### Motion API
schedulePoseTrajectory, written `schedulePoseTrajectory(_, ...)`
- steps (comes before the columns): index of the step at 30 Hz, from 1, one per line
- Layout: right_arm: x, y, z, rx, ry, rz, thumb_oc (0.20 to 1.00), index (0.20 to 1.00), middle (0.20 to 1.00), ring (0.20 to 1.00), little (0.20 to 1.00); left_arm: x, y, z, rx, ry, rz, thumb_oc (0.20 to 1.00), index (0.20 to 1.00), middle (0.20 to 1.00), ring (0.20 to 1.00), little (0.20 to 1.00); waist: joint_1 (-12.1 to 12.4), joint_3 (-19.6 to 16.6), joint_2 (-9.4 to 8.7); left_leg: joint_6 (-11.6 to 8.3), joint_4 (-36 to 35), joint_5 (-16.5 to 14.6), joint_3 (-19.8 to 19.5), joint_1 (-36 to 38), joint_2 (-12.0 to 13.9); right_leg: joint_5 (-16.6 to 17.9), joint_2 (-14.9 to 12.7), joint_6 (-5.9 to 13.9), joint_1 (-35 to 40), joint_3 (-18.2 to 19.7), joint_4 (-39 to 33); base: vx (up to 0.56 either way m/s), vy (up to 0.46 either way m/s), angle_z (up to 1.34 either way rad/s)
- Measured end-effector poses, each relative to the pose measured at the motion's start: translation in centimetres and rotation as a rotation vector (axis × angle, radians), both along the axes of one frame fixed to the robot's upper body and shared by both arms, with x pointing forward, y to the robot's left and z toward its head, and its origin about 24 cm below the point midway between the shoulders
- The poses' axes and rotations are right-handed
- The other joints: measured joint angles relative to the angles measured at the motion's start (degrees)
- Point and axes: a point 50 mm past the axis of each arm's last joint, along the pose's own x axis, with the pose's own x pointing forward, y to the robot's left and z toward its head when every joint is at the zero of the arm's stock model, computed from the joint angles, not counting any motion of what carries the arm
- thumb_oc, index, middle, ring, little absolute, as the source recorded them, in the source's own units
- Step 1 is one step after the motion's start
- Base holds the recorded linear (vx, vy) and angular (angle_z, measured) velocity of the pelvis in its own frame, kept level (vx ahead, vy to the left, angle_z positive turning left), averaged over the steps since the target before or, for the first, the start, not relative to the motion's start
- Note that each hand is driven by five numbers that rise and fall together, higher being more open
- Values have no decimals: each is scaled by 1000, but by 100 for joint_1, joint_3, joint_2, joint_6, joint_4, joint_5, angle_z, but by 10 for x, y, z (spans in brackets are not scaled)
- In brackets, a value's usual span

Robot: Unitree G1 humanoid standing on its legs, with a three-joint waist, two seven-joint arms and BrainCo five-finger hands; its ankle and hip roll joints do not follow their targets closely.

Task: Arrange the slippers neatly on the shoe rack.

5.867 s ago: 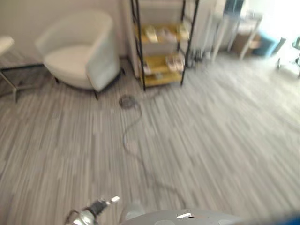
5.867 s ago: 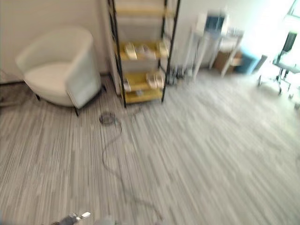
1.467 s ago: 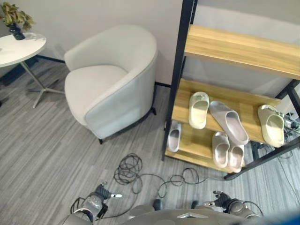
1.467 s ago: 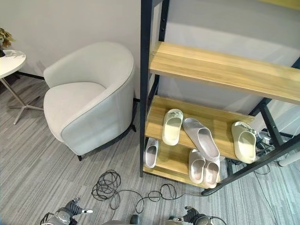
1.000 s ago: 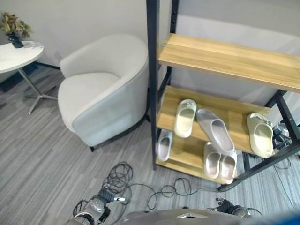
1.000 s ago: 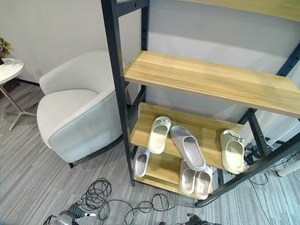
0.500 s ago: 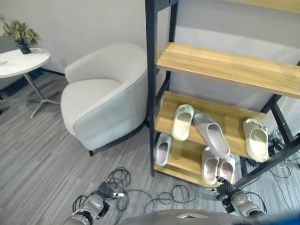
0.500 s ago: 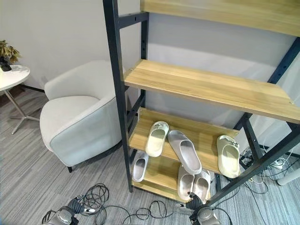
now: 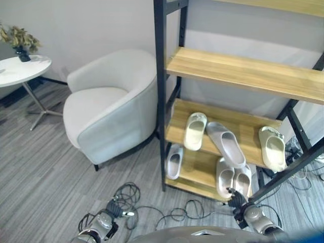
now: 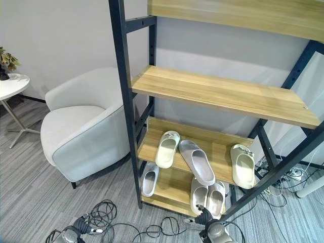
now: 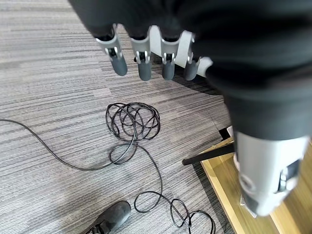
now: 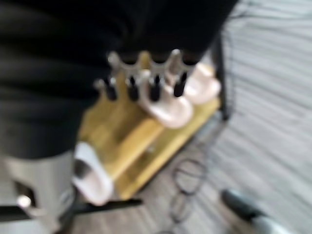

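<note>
Before the rack, left eye view: the shoe rack [image 9: 161, 101] stands beside a pale armchair [image 9: 109, 109]. On its middle shelf a cream slipper [image 9: 195, 130] lies straight, a grey slipper [image 9: 227, 144] lies askew across the board, and another cream slipper [image 9: 272, 148] sits well apart near the far post.
Bottom shelf, same view: a lone pale slipper [image 9: 173, 161] at one end, a pair [image 9: 234, 178] close together at the other.
Right eye view: the right hand [image 10: 205, 216] is raised just before the paired slippers [image 10: 208, 196], touching nothing; the left hand [image 10: 83, 223] hangs low over the floor near a cable coil [image 10: 101, 210].
Left wrist view: the left hand [image 11: 146, 53] has its fingers straight and spread, holding nothing, above the cable coil [image 11: 132, 122].
Right wrist view: the right hand [image 12: 144, 78] has its fingers extended and empty, pointed toward the bottom shelf's slippers [image 12: 168, 105].
Risk, reach: the grey slipper lies one shelf above where the right hand points, so a low reach could disturb the pair that already sits tidily.
Risk, knock: straight fingers sliding along a shelf could push a slipper off the shelf's edge.
Risk, footing: the loose cables lie on the floor just in front of the rack, so stepping closer could snag them.
</note>
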Motion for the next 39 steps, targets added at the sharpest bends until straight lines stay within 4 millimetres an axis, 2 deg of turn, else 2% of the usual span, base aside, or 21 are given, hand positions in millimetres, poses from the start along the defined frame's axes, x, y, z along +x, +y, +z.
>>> schedulePoseTrajectory(9,21,20,15,53,-110,94,1000,1000,1000,1000,1000,-6,0,-2,14,21,-34,1000,1000,1000,1000,1000,15,-9,38,10,-1,2,21,-16,0,48,0,-11,-14,1,-1,-3,0,0)
schedulePoseTrajectory(13,31,31,26,83,-175,160,1000,1000,1000,1000,1000,-11,-7,-5,25,62,-136,1000,1000,1000,1000,1000,4,-12,74,7,-1,2,24,-17,1,45,0,-9,-19,2,-2,0,0,0)
schedulePoseTrajectory(19,43,46,43,135,-258,243,1000,1000,1000,1000,1000,-35,-12,-13,19,144,-189,1000,1000,1000,1000,1000,2,-26,116,8,-1,1,57,-16,4,48,6,-6,-31,9,-2,-1,7,-2)
schedulePoseTrajectory(24,57,43,63,131,-357,270,1000,1000,1000,1000,1000,-60,-3,-15,19,192,-91,1000,1000,1000,1000,1000,31,-26,155,7,-1,1,64,-22,6,29,10,27,-37,11,-2,0,0,0)
schedulePoseTrajectory(25,58,42,65,130,-368,274,1000,1000,1000,1000,1000,-58,-2,-15,17,181,-78,1000,1000,1000,1000,1000,25,-27,156,7,-1,1,65,-19,7,29,10,28,-37,12,-2,0,0,0)
schedulePoseTrajectory(27,68,36,77,134,-428,243,1000,1000,1000,1000,1000,-55,0,-14,13,161,-38,1000,1000,1000,1000,1000,26,-18,170,4,0,3,64,-27,7,31,10,32,-44,12,-2,0,0,0)
schedulePoseTrajectory(31,74,30,83,119,-459,218,1000,1000,1000,1000,1000,-45,-4,-12,-3,116,-21,1000,1000,1000,1000,1000,20,12,211,3,-1,3,60,-27,8,28,12,36,-47,11,-3,0,0,0)
schedulePoseTrajectory(34,80,26,93,112,-507,216,1000,1000,1000,1000,1000,-36,-7,-10,-12,74,-30,1000,1000,1000,1000,1000,-27,19,155,-8,43,0,63,-22,17,24,10,38,-45,15,4,-15,-86,4)
schedulePoseTrajectory(35,81,0,100,65,-489,290,1000,1000,1000,1000,1000,-32,-10,-9,-49,42,-16,1000,1000,1000,1000,1000,-67,81,239,-10,153,-54,1,-92,-11,-4,-17,72,-16,-48,1,-42,-87,22)
schedulePoseTrajectory(36,72,-37,114,39,-542,127,1000,1000,1000,1000,1000,-21,-13,-6,-43,-9,-9,1000,1000,1000,1000,1000,55,54,285,-1,151,-48,-23,-129,-44,-25,-44,105,-121,1,15,5,47,18)
schedulePoseTrajectory(37,67,-48,124,44,-601,59,1000,1000,1000,1000,1000,-22,-11,-5,-44,-15,-3,1000,1000,1000,1000,1000,41,32,252,-12,76,-21,-4,-79,-28,24,-16,87,-112,16,5,20,37,-7)
schedulePoseTrajectory(38,58,-52,139,58,-681,46,1000,1000,1000,1000,1000,-32,-9,-7,-44,13,5,1000,1000,1000,1000,1000,-45,75,293,-16,6,-17,81,-29,6,52,18,60,-93,25,7,33,26,-36)
schedulePoseTrajectory(39,53,-50,144,55,-695,86,1000,1000,1000,1000,1000,-41,-6,-10,-38,47,21,1000,1000,1000,1000,1000,-158,130,334,22,5,-16,143,14,24,66,44,44,-64,104,3,40,20,-40)
